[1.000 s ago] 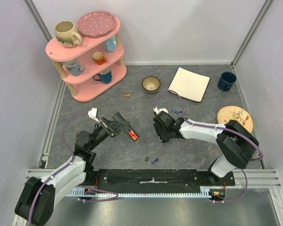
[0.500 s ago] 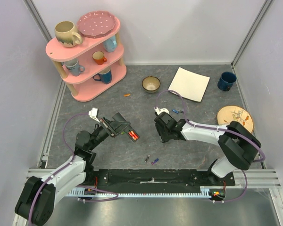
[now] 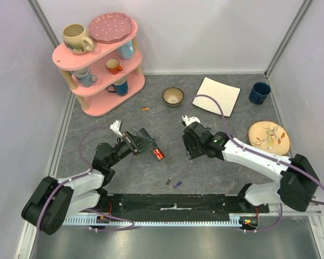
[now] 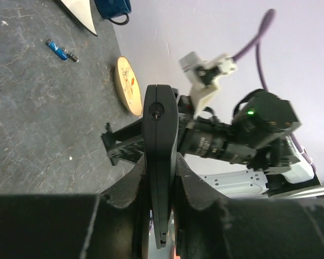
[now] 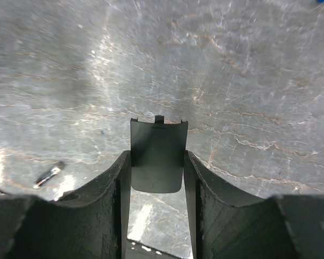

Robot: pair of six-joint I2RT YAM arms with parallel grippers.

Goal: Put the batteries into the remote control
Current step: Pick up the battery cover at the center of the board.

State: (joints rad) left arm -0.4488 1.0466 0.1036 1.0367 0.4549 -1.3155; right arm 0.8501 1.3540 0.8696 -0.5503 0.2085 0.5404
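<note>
Table (image 3: 135, 172) is dark grey with pale marbled veins. Shelf (image 3: 105, 100) is pink with pale wood posts. The plate (image 3: 111, 27) is dusty pink with white dots, and there's a beige mug (image 3: 75, 38) and an orange mug (image 3: 114, 66). Bowl (image 3: 173, 96) is tan, square plate (image 3: 217, 96) cream, navy mug (image 3: 258, 92) really dark. Wooden disc (image 3: 268, 135) has a leafy drawing with an orange bit. Remote (image 4: 160, 156) is black with red batteries (image 3: 159, 155) showing. Loose ones: orange battery (image 3: 145, 109), purple battery (image 3: 177, 185), blue battery (image 4: 56, 49). Cover (image 5: 157, 155) is black, cables (image 3: 92, 135) purple.
</note>
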